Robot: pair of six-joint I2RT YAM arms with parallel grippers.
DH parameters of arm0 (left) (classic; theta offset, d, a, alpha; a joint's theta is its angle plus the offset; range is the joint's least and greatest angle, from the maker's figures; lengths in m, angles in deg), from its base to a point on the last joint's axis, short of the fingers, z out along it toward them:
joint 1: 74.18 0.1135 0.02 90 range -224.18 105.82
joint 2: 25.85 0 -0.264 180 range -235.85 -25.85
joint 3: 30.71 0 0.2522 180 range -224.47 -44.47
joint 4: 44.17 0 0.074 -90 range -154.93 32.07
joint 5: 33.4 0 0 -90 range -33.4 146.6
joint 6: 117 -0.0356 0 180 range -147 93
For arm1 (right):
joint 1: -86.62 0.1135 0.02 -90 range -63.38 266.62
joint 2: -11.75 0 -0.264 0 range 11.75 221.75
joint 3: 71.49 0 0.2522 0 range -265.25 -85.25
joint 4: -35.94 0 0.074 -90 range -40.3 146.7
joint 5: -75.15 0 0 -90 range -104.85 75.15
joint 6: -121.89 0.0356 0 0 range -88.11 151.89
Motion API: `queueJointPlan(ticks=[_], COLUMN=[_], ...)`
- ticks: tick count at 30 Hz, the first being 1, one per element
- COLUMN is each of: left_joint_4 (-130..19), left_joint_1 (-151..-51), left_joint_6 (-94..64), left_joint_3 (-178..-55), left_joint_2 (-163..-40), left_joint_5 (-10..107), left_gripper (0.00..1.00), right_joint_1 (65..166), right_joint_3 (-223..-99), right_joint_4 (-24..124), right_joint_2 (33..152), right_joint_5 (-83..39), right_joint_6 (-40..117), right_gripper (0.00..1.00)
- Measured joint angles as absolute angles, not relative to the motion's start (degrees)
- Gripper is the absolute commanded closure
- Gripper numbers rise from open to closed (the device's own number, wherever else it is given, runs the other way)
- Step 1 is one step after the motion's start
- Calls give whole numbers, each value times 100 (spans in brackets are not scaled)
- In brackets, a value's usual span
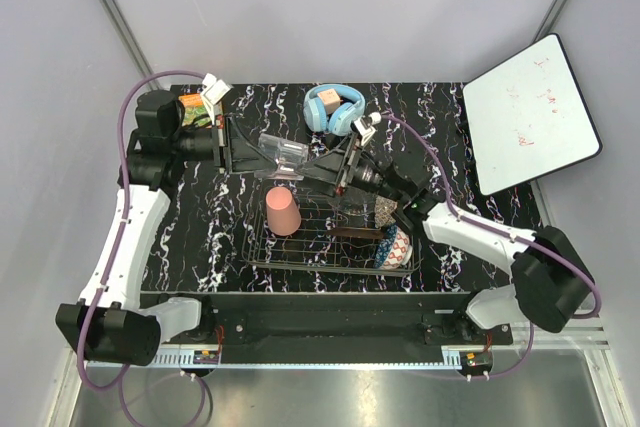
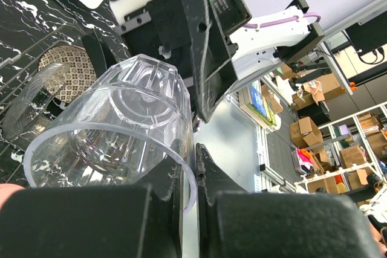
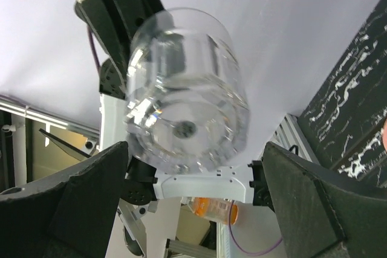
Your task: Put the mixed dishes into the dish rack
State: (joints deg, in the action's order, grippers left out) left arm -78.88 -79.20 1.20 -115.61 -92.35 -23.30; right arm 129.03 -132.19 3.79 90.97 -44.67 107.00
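Observation:
My left gripper (image 1: 258, 152) is shut on the rim of the small clear glass tumbler (image 1: 284, 151) and holds it on its side in the air above the far edge of the dish rack (image 1: 262, 257). In the left wrist view the fingers (image 2: 181, 176) pinch the tumbler's wall (image 2: 115, 131). My right gripper (image 1: 318, 169) is open and faces the tumbler's base (image 3: 187, 89) without touching it. In the rack are the upturned salmon-pink cup (image 1: 283, 212), the beige-brown bowl (image 1: 385, 210) and the blue-patterned bowl (image 1: 397, 245). A clear dish rim (image 2: 21, 110) shows beside the beige bowl (image 2: 63, 74).
Light-blue headphones (image 1: 333, 107) lie at the back of the black marbled table (image 1: 200, 217). An orange book (image 1: 192, 110) sits at the back left by the left arm. A white board (image 1: 530, 112) leans at the right.

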Motion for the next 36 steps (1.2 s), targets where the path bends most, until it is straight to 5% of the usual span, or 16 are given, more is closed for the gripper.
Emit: queueJointPlan(ticks=[20,24,33,36], left_joint_4=[-7720,-7661,-7613,-7582], left_joint_1=[-7905,-7894,-7870,-7861], left_joint_6=[153,155,181,170], left_joint_3=[-11379,-11270,-11198,-11137], left_joint_2=[-9200,-9141,-9031,-9007], left_joint_5=[-2354,-2354,-2313,-2304], left_gripper=[100,100,100,89], right_joint_1=[13030,13045,13050,13050], right_joint_3=[-13863,-13914,-13968,-13981], right_joint_4=[-148,-135,-135,3], right_joint_2=[9809,9910,10021,9984], right_joint_5=[-4424,-4428,-4454,-4452], right_joint_6=[10886,10888,10823,10691], right_gripper=[5,20,79,95])
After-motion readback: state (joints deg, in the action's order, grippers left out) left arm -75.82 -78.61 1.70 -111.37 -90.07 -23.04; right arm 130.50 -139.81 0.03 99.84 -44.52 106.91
